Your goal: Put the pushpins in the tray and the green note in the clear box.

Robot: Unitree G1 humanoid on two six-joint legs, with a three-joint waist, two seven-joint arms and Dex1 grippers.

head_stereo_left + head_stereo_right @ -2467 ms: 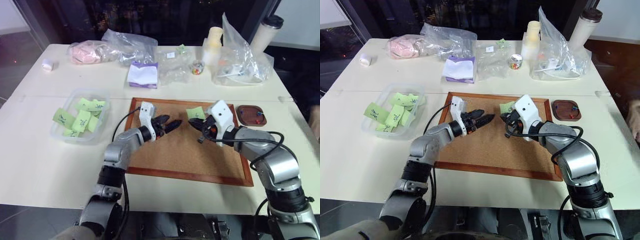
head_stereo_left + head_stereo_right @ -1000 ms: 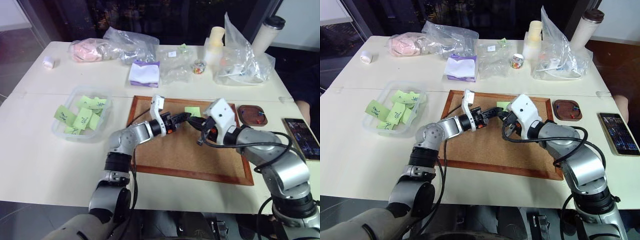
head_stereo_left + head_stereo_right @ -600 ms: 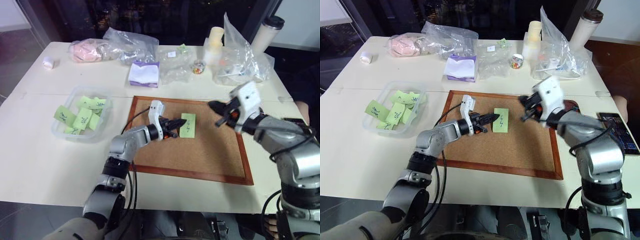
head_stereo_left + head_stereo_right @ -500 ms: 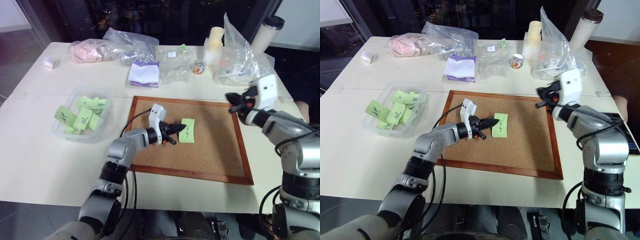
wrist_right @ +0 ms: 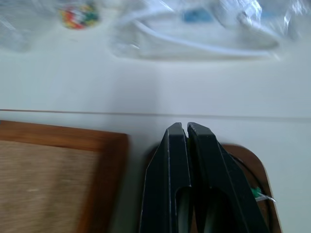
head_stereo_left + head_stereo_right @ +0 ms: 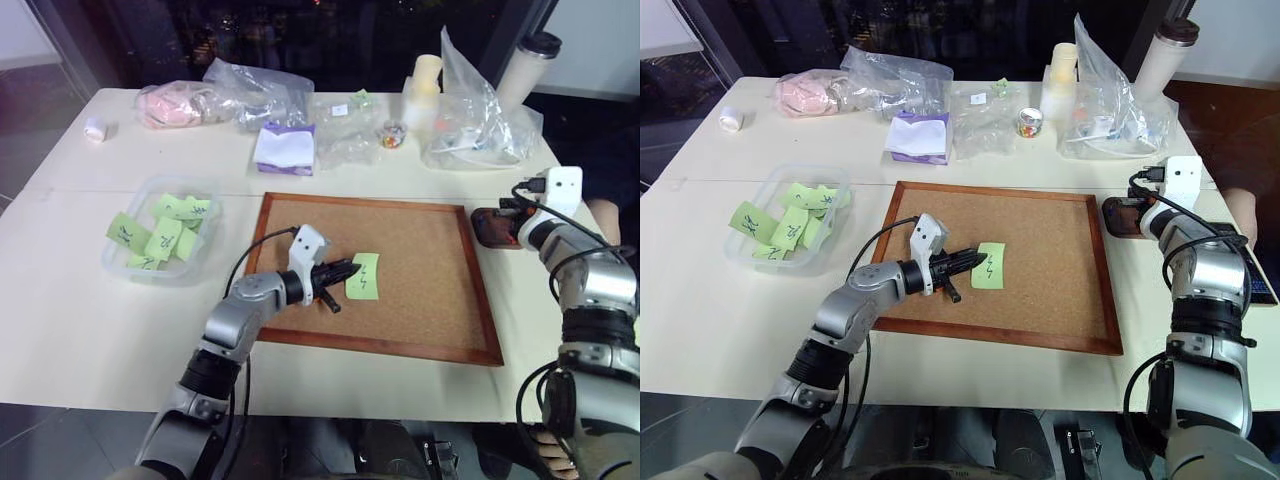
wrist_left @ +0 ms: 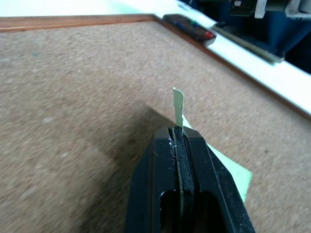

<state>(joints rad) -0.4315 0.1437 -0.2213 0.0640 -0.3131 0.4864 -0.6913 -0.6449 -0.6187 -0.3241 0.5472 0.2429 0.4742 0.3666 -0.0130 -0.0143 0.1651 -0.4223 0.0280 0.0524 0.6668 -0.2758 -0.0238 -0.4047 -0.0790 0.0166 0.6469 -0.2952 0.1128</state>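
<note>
Holding several green slips, the clear box [image 6: 120, 262] sits left while the left claw [image 6: 349, 269] pinches the green note [image 6: 365, 277].

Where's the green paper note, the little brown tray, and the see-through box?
light-green paper note [image 6: 364, 277], left eye view, middle of the sheet
small reddish-brown tray [image 6: 490, 227], left eye view, bare table
clear plastic box [image 6: 118, 263], left eye view, near rim

closed right end effector [image 5: 187, 127] over tray [image 5: 252, 170], cork board [image 5: 58, 160] beside

Silver arms, white wrist housings, black cables, black pincers.
</note>
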